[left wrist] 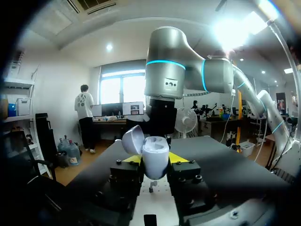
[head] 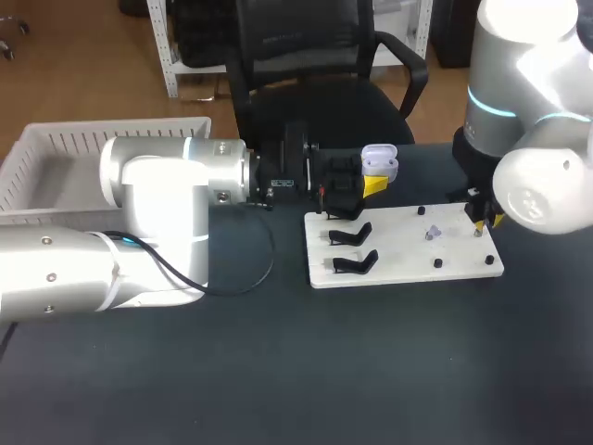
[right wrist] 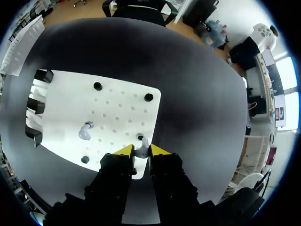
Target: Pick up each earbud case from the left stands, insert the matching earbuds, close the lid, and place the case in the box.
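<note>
Right wrist view is showing the right gripper pinching an earbud at the edge of the white board, while the left gripper is clamping the open-lidded case upright, well apart toward the stands, opening facing up for insertion.

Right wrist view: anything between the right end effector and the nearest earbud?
Nothing visible. The earbud is right at the right end effector, on the board; the other earbud lies apart, clear of it.

Open upright white earbud case; pale earbud
</note>
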`<control>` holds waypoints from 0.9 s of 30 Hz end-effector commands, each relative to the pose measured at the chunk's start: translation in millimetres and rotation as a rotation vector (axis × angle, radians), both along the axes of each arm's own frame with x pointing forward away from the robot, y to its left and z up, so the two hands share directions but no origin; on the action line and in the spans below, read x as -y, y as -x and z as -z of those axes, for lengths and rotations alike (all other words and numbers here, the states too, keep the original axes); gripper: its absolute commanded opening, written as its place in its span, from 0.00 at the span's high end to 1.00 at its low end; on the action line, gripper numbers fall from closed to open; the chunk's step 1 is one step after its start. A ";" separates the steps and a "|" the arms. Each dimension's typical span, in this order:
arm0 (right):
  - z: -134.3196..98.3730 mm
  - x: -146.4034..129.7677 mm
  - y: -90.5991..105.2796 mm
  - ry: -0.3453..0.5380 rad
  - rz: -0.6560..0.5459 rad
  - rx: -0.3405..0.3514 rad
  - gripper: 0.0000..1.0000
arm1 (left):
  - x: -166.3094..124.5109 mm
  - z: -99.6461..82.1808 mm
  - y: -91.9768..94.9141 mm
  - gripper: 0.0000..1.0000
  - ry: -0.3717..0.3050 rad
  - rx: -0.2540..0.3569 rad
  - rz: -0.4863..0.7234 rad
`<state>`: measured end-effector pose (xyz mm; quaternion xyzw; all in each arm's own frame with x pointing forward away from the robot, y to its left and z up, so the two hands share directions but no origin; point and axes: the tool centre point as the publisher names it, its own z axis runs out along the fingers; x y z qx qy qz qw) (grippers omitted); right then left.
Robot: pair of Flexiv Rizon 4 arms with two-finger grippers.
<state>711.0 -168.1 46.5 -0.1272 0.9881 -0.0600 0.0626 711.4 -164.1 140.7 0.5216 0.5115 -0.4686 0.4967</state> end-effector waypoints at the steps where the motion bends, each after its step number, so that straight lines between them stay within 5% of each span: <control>1: -37.1 3.8 19.4 -0.012 0.003 -0.001 1.00 | -0.1 1.1 1.7 1.00 0.006 0.005 -0.007; 13: -103.5 -15.2 54.1 -0.027 0.050 0.001 1.00 | -0.1 1.1 1.7 1.00 0.006 0.005 -0.007; 27: -103.5 -15.2 54.1 -0.027 0.050 0.001 1.00 | -0.1 1.1 1.7 1.00 0.006 0.005 -0.007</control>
